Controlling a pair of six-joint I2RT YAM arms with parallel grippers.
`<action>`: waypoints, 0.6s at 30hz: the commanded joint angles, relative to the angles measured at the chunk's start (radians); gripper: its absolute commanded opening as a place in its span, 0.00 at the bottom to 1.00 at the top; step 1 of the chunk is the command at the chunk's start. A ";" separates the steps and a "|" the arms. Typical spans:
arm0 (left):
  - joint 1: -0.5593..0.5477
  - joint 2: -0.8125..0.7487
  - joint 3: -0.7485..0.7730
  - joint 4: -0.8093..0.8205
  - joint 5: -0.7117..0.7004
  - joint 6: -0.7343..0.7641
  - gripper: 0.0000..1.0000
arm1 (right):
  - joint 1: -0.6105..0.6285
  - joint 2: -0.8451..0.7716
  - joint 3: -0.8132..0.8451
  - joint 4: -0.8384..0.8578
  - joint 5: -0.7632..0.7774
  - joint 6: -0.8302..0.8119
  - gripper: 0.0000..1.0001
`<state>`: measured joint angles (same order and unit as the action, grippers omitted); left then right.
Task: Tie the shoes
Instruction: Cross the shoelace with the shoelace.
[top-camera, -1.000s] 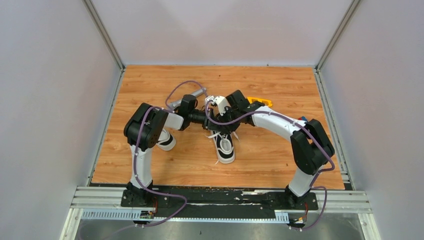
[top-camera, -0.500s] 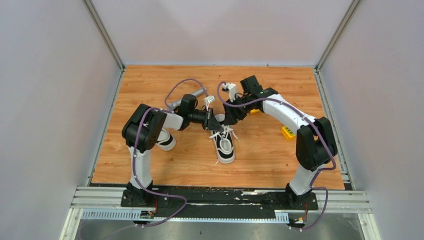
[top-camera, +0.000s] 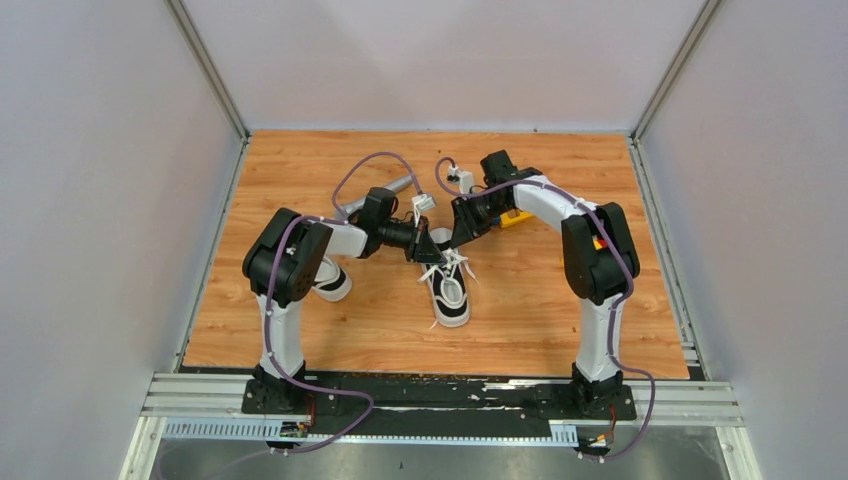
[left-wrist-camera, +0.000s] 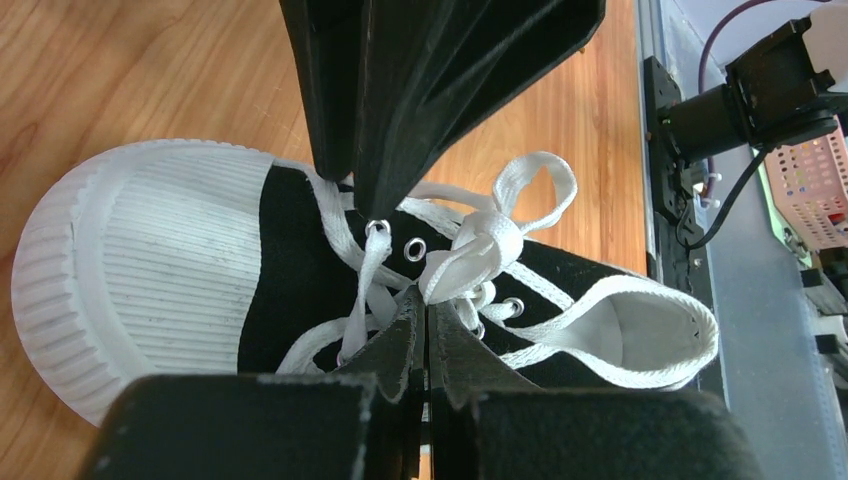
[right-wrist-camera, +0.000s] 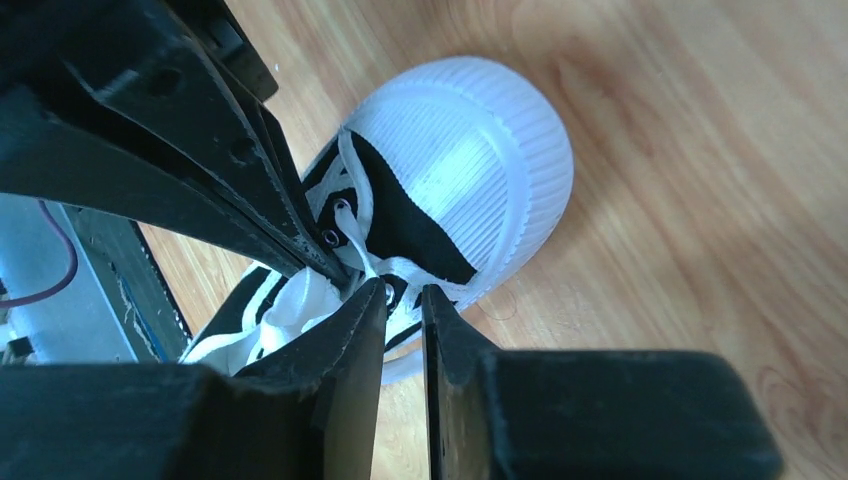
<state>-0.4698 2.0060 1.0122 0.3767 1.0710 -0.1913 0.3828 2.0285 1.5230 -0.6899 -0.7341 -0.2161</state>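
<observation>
Left jaws stay clamped on the white lace (left-wrist-camera: 480, 240), with the shoe (top-camera: 452, 295) directly beneath them (its twin (top-camera: 332, 283) waits well off to their left). The right jaws, having swung away, are back opposite. They're narrowed to a slit at the eyelets, gripping nothing visible, and likely re-gripping, with the knot still slack.

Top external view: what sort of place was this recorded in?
Probably a lab robot cell, not a home: plain grey panel walls box in a wood-grain table, and the left arm and right arm are bolted to a metal rail at its near edge.
</observation>
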 joint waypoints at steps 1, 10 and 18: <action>-0.003 -0.036 0.029 -0.033 -0.003 0.074 0.00 | 0.005 -0.007 -0.005 -0.010 -0.075 -0.078 0.20; -0.003 -0.030 0.034 0.001 -0.008 0.032 0.00 | 0.007 -0.049 -0.061 -0.093 -0.188 -0.225 0.20; -0.002 -0.025 0.033 0.012 -0.008 0.014 0.00 | 0.017 -0.070 -0.062 -0.104 -0.224 -0.237 0.22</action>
<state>-0.4698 2.0064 1.0203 0.3637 1.0718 -0.1791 0.3832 2.0174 1.4681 -0.7719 -0.8848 -0.4149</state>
